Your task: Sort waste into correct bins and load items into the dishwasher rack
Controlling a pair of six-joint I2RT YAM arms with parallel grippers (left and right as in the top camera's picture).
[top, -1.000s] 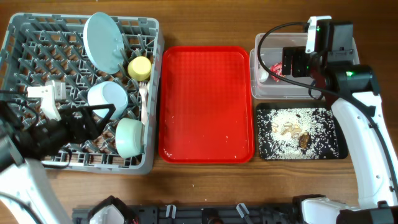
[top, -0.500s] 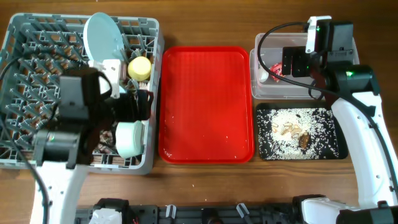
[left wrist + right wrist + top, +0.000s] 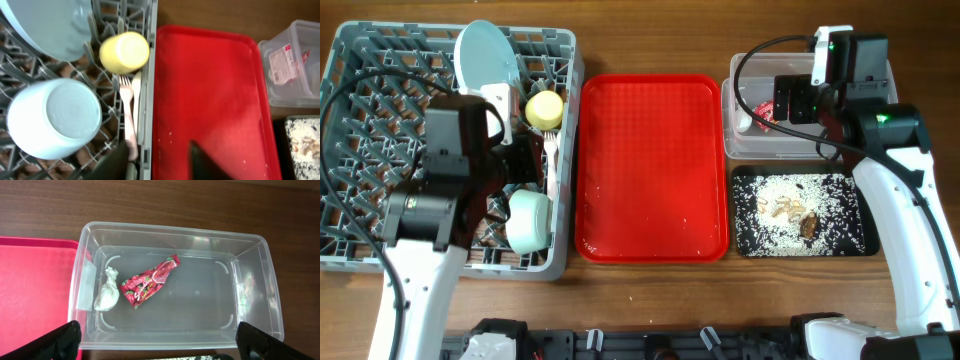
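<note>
Six items loaded: plate [image 3: 488, 62] on edge, yellow cup [image 3: 544, 108], blue bowl [image 3: 54, 117] upside down, mint bowl [image 3: 530, 222], fork [image 3: 127, 115] and spoon [image 3: 137, 97] side by side against the right wall of the rack [image 3: 365, 70].
Change, left arm: swung within the last second from the rack's lower-left corner in the overhead view to above its right edge.
Left fingers [image 3: 116, 161]: nearly closed, nothing between them, aimed at the seam between rack and red tray [image 3: 652, 165].
Change, right arm: none; same pose above the clear tub [image 3: 748, 145].
Right fingers [image 3: 62, 336]: spread wide, nothing held.
Waste: wrapper [image 3: 150, 282] and tissue [image 3: 107, 296] side by side on the tub floor; food scraps [image 3: 785, 208] in the black tray [image 3: 855, 240].
Rack and bin contents: unmoved over the same second.
Red tray: a few stray crumbs only.
Reading of the swing: likely a fresh reach, not a withdrawal after the last placement.
Task status: still under way; only remainder on the red tray, the crumbs.
</note>
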